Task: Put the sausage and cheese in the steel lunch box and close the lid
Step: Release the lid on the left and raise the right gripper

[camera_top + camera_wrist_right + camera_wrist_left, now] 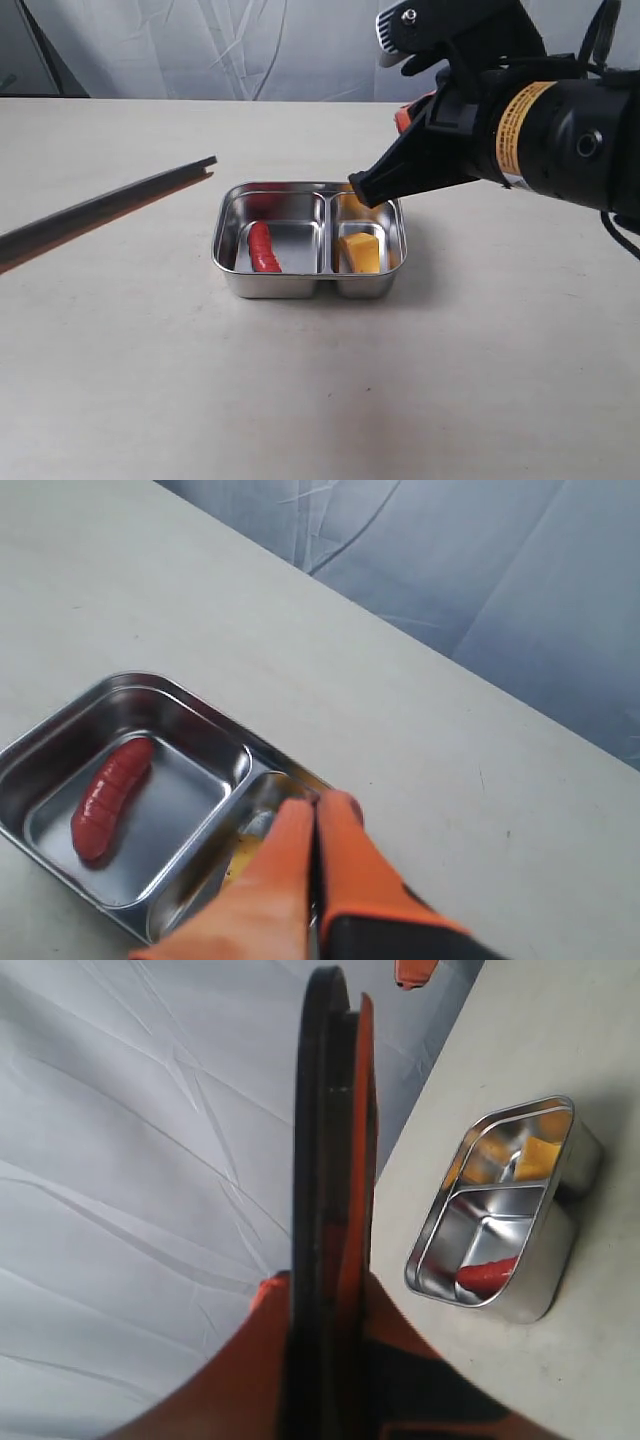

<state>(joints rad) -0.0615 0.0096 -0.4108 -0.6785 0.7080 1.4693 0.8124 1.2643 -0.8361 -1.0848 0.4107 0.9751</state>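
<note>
The sausage (263,247) lies in the larger compartment of the steel lunch box (228,252), on the box's left side in the exterior view, red and ridged, with its length running front to back. The cheese (360,252) sits in the smaller compartment on the other side of the divider (325,235), a yellow-orange wedge resting on the floor of that section. The box stands open on the bench (320,400), near its middle.

The right hand (318,805) hangs well above the cheese compartment. Its orange fingers (350,860) are pressed together tip to tip with nothing between them. In its wrist view most of the cheese is hidden beneath them, while the sausage shows clearly.

The lid (110,208) is off the box and up in the air at the left, seen edge-on as a thin dark tilted strip. Its free end points towards the box's rear left corner without touching it. The left hand (322,1305) is clamped on the lid's edge, one orange finger on each face, and the black and orange rim stands straight out between them.

A creased white cloth (200,50) hangs behind the bench.
</note>
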